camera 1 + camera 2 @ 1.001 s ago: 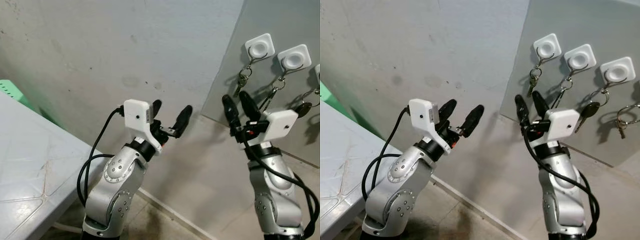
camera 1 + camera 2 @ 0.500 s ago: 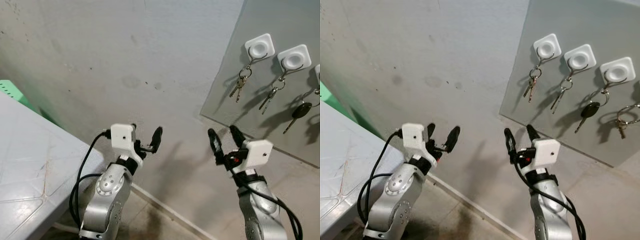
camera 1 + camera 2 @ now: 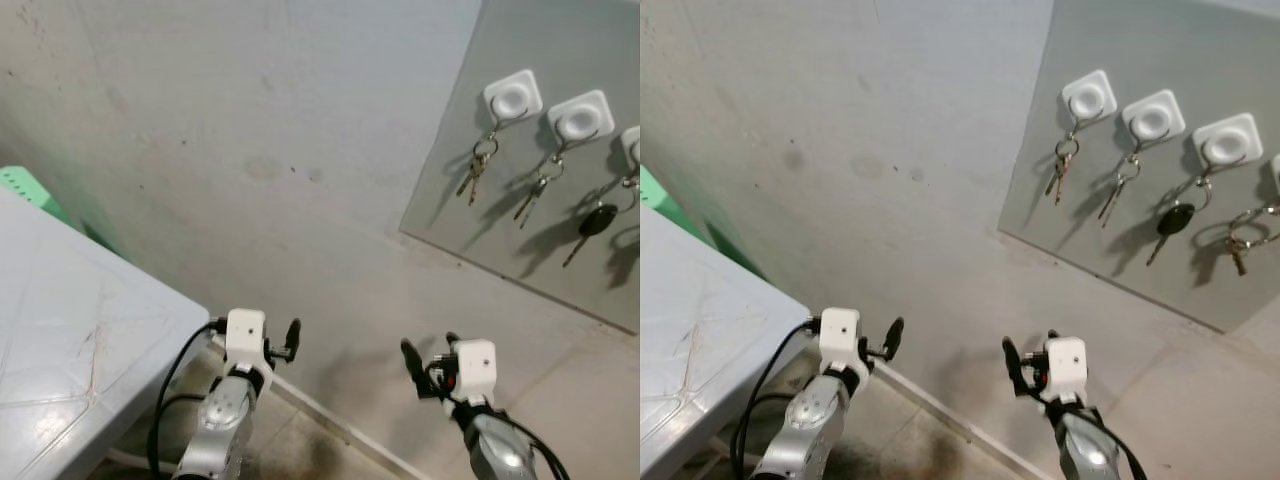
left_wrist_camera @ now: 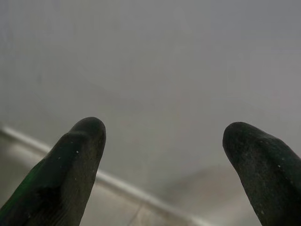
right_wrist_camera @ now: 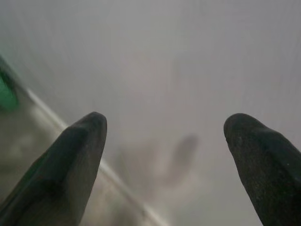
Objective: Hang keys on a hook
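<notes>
At far left, grey table [image 3: 70, 330] with a scuffed top, a green edge [image 3: 25, 185] behind its far side. Just right of the table corner, left gripper [image 3: 278, 345] low against the bare grey wall [image 3: 250, 120], fingers [image 4: 75, 160] spread wide apart with nothing between them. Further right, at about the same height, right gripper [image 3: 428, 362] likewise spread and empty, fingertips [image 5: 80, 155] aimed at the wall above the pale skirting strip [image 3: 330, 425]. Up and to the right, well apart from both grippers, grey board [image 3: 1140, 40] fixed to the wall, carrying a row of white square hooks. From the first hook [image 3: 1088, 98], a small bunch of keys [image 3: 1058, 172] hanging. From the second hook [image 3: 1154, 116], another set of keys [image 3: 1116, 188]. From the third hook [image 3: 1227, 141], black-headed key [image 3: 1170, 222] on a ring. At the right edge, ring of keys [image 3: 1240, 238] dangling below a fourth hook [image 3: 1275, 170] cut off by the frame.
</notes>
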Available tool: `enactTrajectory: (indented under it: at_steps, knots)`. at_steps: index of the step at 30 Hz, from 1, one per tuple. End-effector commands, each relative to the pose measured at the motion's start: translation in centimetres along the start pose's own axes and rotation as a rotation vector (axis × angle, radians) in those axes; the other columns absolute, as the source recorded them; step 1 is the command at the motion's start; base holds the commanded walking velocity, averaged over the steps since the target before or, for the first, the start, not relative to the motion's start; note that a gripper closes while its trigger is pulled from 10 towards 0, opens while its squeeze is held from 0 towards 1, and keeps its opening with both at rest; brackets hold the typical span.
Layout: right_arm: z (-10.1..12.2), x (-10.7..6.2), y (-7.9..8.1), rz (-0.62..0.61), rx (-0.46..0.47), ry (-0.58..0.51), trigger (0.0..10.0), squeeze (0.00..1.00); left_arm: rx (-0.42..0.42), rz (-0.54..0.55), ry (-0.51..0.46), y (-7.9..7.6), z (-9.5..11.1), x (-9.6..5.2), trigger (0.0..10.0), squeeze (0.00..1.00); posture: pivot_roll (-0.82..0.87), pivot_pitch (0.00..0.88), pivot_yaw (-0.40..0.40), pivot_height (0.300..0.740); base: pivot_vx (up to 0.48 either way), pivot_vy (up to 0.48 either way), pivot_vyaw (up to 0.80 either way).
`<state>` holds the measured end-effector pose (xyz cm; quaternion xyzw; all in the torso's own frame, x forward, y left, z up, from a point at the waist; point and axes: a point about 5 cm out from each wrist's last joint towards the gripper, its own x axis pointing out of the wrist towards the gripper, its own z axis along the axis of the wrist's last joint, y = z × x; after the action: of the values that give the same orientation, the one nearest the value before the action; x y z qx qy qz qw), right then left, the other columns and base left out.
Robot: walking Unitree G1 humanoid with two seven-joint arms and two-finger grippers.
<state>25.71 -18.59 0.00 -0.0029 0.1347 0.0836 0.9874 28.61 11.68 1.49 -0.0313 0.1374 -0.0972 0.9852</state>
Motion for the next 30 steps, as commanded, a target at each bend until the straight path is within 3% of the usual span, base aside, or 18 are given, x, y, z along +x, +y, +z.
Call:
enactTrajectory:
  at_steps: [1,3,6,13,14,15,16,24,28,30]
  knots:
    - [-0.7,-0.1,-0.3,-0.011,-0.013,0.036,10.0,0.0,-0.005,-0.011,0.036,0.1,-1.0,-0.2,10.0,0.0,0.02,0.058,-0.052,0.74,0.0,0.0,0.0]
    - [-1.7,-0.3,-0.4,-0.02,-0.012,0.09,10.0,0.0,0.034,0.015,0.097,0.7,-2.2,-0.5,10.0,0.0,0.02,0.053,-0.048,0.74,0.0,0.0,0.0]
    - [-3.4,-0.9,-0.6,-0.049,-0.02,0.192,10.0,0.0,0.02,0.042,0.193,1.3,-4.2,-1.4,10.0,0.0,0.01,0.046,-0.043,0.74,0.0,0.0,0.0]
    - [-5.6,-2.3,-1.2,-0.111,-0.006,0.317,10.0,0.0,0.017,0.088,0.329,2.2,-7.0,-3.2,10.0,0.0,0.01,0.031,-0.034,0.74,0.0,0.0,0.0]
    - [-6.1,-2.7,-1.3,-0.124,0.004,0.341,10.0,0.91,0.009,0.104,0.351,2.4,-7.5,-3.6,10.0,0.0,0.01,0.028,-0.037,0.74,0.0,0.0,0.0]
    - [-6.1,-2.7,-1.3,-0.124,0.004,0.341,10.0,0.91,0.009,0.104,0.351,2.4,-7.5,-3.6,10.0,0.0,0.01,0.028,-0.037,0.74,0.0,0.0,0.0]
    - [-6.4,-3.0,-1.4,-0.131,0.019,0.356,10.0,1.0,-0.008,0.12,0.366,2.5,-7.8,-3.8,10.0,0.0,0.01,0.023,-0.038,0.74,0.0,0.0,0.0]
    - [-8.7,-5.2,-1.6,-0.161,-0.013,0.48,10.0,1.0,-0.01,0.134,0.426,2.7,-9.1,-4.9,10.0,0.0,0.0,0.0,-0.04,0.74,0.0,0.0,0.0]
    - [-10.5,-7.3,-1.9,-0.192,-0.024,0.583,10.0,1.0,0.01,0.127,0.48,2.7,-10.3,-6.0,10.0,0.0,0.01,0.0,-0.033,0.74,0.0,0.0,0.0]
    - [-10.9,-7.7,-1.8,-0.203,0.014,0.598,10.0,1.0,0.009,0.127,0.498,2.7,-10.7,-6.5,10.0,0.0,0.0,0.0,-0.022,0.74,0.0,0.0,0.0]
